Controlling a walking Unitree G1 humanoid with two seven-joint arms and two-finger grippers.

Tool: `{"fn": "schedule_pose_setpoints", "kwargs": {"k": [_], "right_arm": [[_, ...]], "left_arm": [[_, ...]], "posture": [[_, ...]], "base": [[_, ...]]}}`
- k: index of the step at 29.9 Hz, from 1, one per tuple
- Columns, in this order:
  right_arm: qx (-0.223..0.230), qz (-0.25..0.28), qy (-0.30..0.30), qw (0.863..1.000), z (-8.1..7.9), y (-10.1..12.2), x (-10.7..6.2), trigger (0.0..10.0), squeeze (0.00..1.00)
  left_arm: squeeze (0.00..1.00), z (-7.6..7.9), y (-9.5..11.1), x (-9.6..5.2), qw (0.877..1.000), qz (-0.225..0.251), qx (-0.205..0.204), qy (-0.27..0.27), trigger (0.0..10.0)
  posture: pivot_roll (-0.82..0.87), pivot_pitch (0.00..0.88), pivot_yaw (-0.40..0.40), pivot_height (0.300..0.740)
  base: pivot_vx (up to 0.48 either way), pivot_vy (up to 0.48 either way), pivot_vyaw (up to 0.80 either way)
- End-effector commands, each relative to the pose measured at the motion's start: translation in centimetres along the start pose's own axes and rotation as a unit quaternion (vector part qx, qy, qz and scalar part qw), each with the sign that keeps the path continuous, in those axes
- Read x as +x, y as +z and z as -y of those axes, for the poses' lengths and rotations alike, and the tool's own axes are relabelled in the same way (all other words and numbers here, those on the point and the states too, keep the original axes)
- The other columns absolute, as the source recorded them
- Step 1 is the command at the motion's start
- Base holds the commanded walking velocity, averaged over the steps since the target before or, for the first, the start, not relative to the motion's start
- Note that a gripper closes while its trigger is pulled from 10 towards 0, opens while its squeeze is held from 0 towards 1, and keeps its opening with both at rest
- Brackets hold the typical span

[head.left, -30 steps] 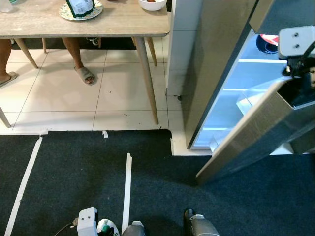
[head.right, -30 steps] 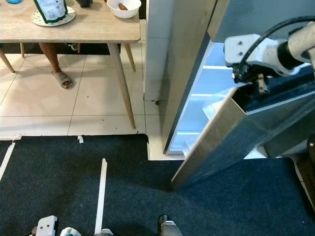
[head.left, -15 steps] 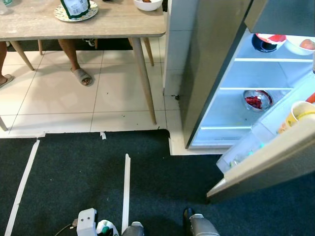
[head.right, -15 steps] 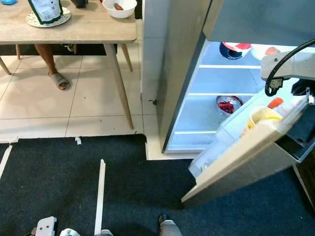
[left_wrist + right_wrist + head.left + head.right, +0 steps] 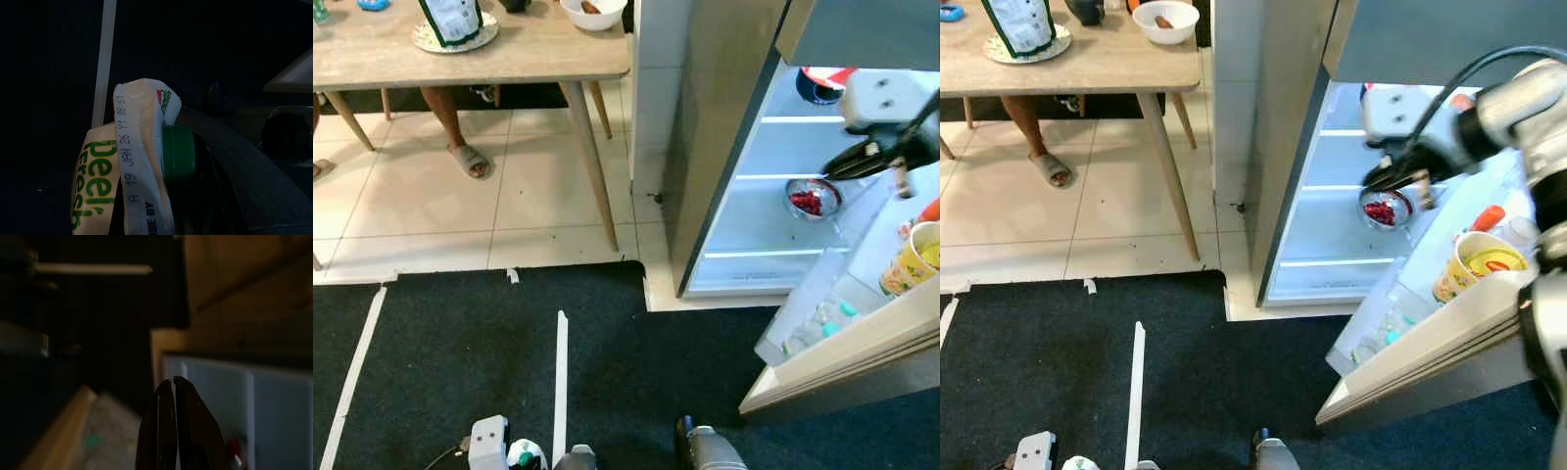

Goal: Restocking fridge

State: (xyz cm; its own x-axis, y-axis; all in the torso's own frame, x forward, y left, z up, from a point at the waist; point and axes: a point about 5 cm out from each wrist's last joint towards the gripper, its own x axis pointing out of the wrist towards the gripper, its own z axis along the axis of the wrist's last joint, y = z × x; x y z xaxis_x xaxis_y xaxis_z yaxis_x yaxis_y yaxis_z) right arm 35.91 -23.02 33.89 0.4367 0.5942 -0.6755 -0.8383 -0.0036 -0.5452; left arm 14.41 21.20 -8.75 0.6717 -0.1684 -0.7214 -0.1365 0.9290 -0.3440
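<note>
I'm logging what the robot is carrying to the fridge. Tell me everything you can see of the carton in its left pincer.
The carton is a white paper pack with a folded gable top, green lettering on one side and a printed date along the ridge. A round green screw cap sits on its sloped face, closed. It is held low over the dark carpet, in the left pincer. Its lower part is out of frame.

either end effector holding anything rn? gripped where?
Left end effector holds a green-capped carton, gripped below its cap. Right end effector is shut and empty, in front of the open fridge.

Table left of fridge, bowl inside
</note>
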Motion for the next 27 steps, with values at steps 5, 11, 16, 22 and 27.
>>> {"fn": "schedule_pose_setpoints", "kwargs": {"k": [5,11,16,22,27], "right_arm": [[0.009,0.013,-0.030,0.999,-0.7,-0.1,3.4,10.0,0.00],[0.015,0.008,-0.052,0.998,-1.6,-0.4,5.7,10.0,0.00],[0.034,-0.046,-0.083,0.995,-4.2,-2.1,9.5,10.0,0.00],[0.096,-0.058,-0.142,0.984,-4.3,-3.2,10.6,10.0,0.00],[0.198,-0.043,-0.239,0.950,-4.6,-4.7,11.4,10.0,0.00]], "left_arm": [[0.00,1.1,-3.4,-0.4,0.998,-0.064,-0.019,-0.016,10.0],[0.00,1.1,-3.4,-0.4,0.998,-0.064,-0.020,-0.015,10.0],[0.00,1.2,-3.6,-0.4,0.997,-0.067,-0.019,-0.016,10.0],[0.00,1.0,-3.5,-0.5,0.998,-0.066,-0.020,-0.014,10.0],[0.00,0.9,-3.5,-0.5,0.998,-0.065,-0.019,-0.014,10.0]], "posture": [[-0.09,0.224,-0.067,0.740],[-0.09,0.223,-0.063,0.740],[-0.08,0.223,-0.060,0.740],[-0.08,0.224,-0.062,0.740],[-0.08,0.220,-0.062,0.740]], "base": [[0.000,0.000,0.00],[0.000,0.000,0.00],[0.000,0.000,0.00],[0.000,0.000,0.00],[0.000,0.000,0.00]]}}
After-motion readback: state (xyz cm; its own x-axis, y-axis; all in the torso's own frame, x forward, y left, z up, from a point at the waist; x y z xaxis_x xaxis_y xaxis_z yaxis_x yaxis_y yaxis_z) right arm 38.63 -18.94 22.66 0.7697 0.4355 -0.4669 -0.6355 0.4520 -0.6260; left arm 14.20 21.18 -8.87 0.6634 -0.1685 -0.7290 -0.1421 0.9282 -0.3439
